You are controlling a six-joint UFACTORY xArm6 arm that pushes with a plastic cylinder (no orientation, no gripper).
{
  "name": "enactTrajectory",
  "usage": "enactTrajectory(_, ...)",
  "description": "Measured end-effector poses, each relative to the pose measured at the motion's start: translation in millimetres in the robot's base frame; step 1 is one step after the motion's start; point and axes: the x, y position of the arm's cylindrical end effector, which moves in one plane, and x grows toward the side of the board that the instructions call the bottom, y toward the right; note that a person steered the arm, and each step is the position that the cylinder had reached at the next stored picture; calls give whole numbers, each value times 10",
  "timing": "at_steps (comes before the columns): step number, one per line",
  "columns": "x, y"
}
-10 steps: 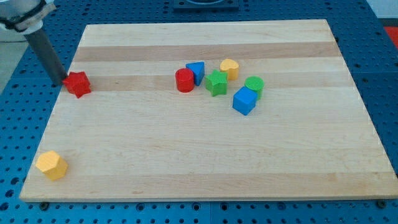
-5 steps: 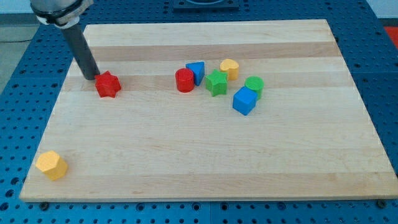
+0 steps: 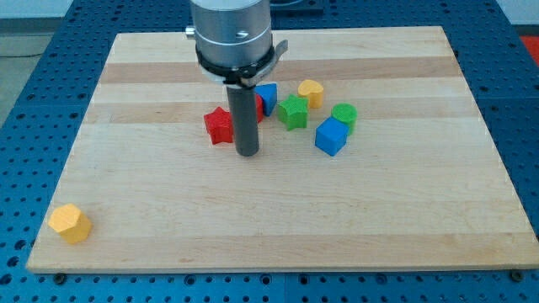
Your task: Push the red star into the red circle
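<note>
Bright, even light is falling from overhead, and the wooden board [image 3: 278, 202] is showing no harsh glare. Blocks are casting only short, soft shadows (the yellow block [image 3: 69, 223] included). Everything is staying sharp, with no visible blur or edge distortion.

This is a robotics lab bench. A pale wooden tabletop [image 3: 278, 219] lies on a blue metal base plate [image 3: 25, 93] drilled with a regular grid of mounting holes, the kind used for fixing test rigs. A grey machined arm housing [image 3: 232, 34] ends in a straight dark rod, my tip [image 3: 247, 153] resting on the wood. Small moulded test pieces surround it: a red star [image 3: 219, 125] just to the view's left, a blue cube [image 3: 331, 136] to the right, a yellow block [image 3: 69, 223] far toward the bottom left.
</note>
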Motion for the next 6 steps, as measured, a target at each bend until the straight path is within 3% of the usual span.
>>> enactTrajectory(1, 408, -784)
enactTrajectory(2, 181, -1465)
enactTrajectory(4, -376, -592)
enactTrajectory(6, -498, -80)
